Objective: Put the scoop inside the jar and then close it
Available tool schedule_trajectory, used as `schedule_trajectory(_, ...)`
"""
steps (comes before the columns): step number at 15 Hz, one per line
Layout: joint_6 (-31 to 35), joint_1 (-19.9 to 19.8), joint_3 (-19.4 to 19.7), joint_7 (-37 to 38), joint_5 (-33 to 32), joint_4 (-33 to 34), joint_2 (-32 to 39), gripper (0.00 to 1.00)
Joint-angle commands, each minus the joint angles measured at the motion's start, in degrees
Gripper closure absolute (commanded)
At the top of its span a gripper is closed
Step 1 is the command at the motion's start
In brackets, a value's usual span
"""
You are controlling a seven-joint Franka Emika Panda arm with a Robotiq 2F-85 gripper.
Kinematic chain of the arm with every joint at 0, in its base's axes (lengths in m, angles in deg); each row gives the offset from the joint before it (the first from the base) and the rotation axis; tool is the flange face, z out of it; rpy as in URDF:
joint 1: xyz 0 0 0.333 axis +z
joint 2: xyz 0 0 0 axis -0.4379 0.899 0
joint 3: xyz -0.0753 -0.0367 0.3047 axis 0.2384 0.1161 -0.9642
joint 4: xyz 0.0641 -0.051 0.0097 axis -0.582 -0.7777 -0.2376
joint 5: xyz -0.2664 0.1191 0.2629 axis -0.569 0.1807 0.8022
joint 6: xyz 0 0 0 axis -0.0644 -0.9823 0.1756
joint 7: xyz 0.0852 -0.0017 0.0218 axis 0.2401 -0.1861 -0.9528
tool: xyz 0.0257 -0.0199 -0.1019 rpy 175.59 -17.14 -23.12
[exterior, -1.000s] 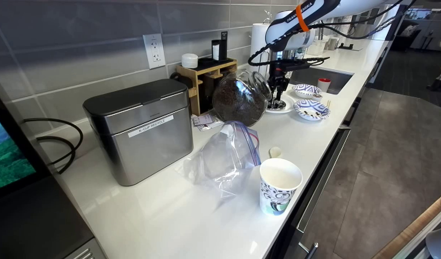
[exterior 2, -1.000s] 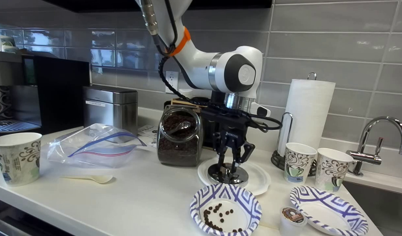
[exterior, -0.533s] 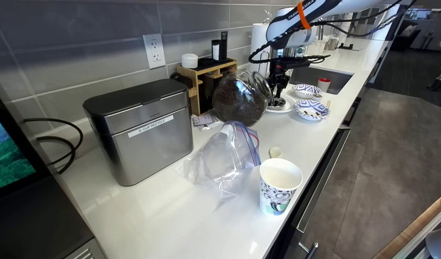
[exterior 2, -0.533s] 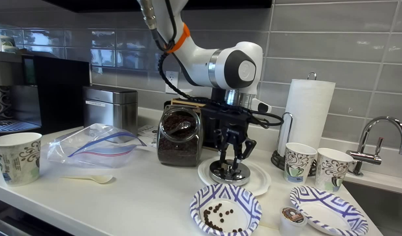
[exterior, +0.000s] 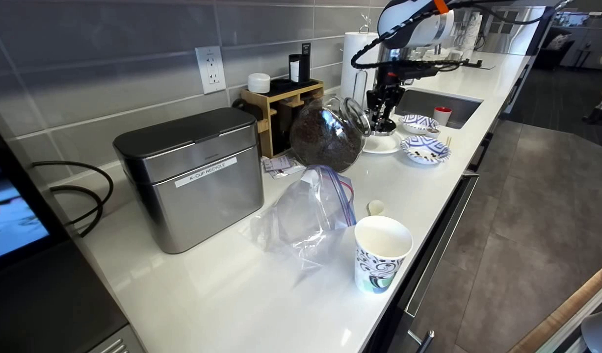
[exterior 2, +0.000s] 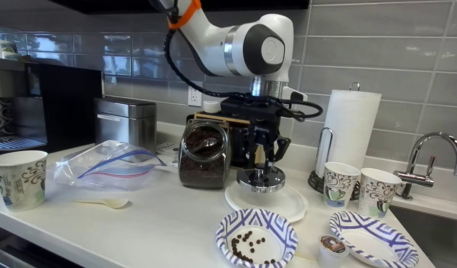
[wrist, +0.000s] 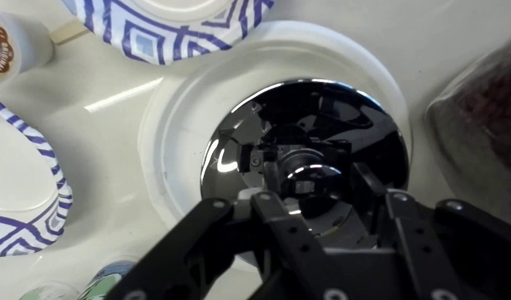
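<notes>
The glass jar (exterior 2: 202,173) of coffee beans leans on the counter with its round opening facing out. It also shows in an exterior view (exterior: 323,139) and at the right edge of the wrist view (wrist: 484,125). The metal scoop (exterior 2: 209,142) lies inside the jar on the beans, seen through the opening. My gripper (exterior 2: 260,169) is shut on the knob of the shiny round metal lid (exterior 2: 262,183) and holds it level, above the white plate and right of the jar. In the wrist view, the fingers (wrist: 320,179) stand either side of the knob on the lid (wrist: 363,121).
The white plate (exterior 2: 293,210) is under the lid. A patterned bowl with beans (exterior 2: 256,242), another bowl (exterior 2: 377,242) and a pod (exterior 2: 332,250) stand in front. Paper cups (exterior 2: 340,184) and a paper towel roll (exterior 2: 353,130) stand right. A plastic bag (exterior 2: 109,167) lies left.
The lid was resting on the plate with my fingers around its knob. Now my gripper has risen and the lid hangs above the plate. The jar and scoop have not moved.
</notes>
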Motion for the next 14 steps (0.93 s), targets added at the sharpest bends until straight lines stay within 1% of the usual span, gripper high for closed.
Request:
schedule_trajectory(1, 4.21, -0.32, -0.01, -0.58, 0.08, -11.29, -9.23, 0.79)
schedule_trajectory(5, 8.64, -0.8, -0.05, -1.63, 1.17, -20.29, -17.37, 0.79)
schedule_trajectory(8, 11.16, -1.25, -0.12, -3.93, 3.48, -26.19, -23.03, 0.79)
schedule_trajectory(11, 13.57, -1.07, 0.0, -7.82, 8.12, -31.1, -28.07, 0.79)
schedule_trajectory(14, 16.19, -0.05, 0.47, -13.27, 15.13, -34.74, -31.7, 0.79)
